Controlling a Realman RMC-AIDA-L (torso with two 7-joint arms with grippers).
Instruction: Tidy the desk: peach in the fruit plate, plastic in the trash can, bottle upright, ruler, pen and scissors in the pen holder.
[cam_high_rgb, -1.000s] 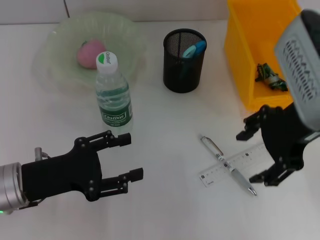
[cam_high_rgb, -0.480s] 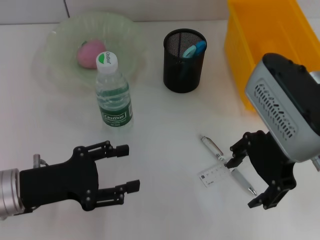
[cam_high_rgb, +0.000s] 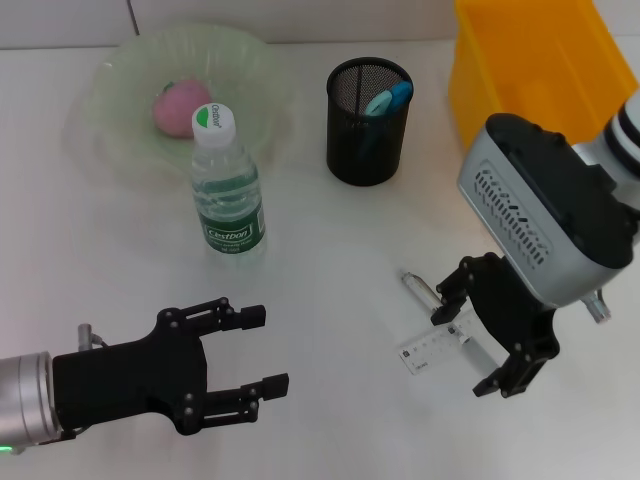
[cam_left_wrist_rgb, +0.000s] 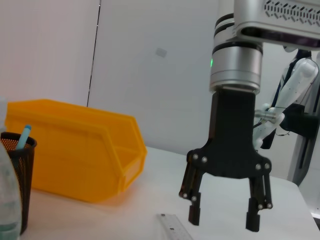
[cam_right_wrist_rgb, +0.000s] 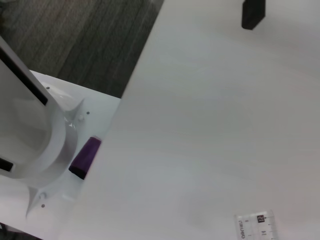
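White desk (cam_high_rgb: 330, 250), right pincer (cam_high_rgb: 468, 340) wide over ruler (cam_high_rgb: 430, 350)

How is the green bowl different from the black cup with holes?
The fruit plate is wide, shallow, pale green and see-through; the pen holder is tall, narrow and black mesh. The fruit plate holds a pink peach; the pen holder holds something with blue handles, likely the scissors. The fruit plate sits on the robot's left of the pen holder. Both stand open-topped at the back of the white desk.

A ruler (cam_right_wrist_rgb: 256, 225) end lies on the white desk (cam_right_wrist_rgb: 220, 115) away from its edge.
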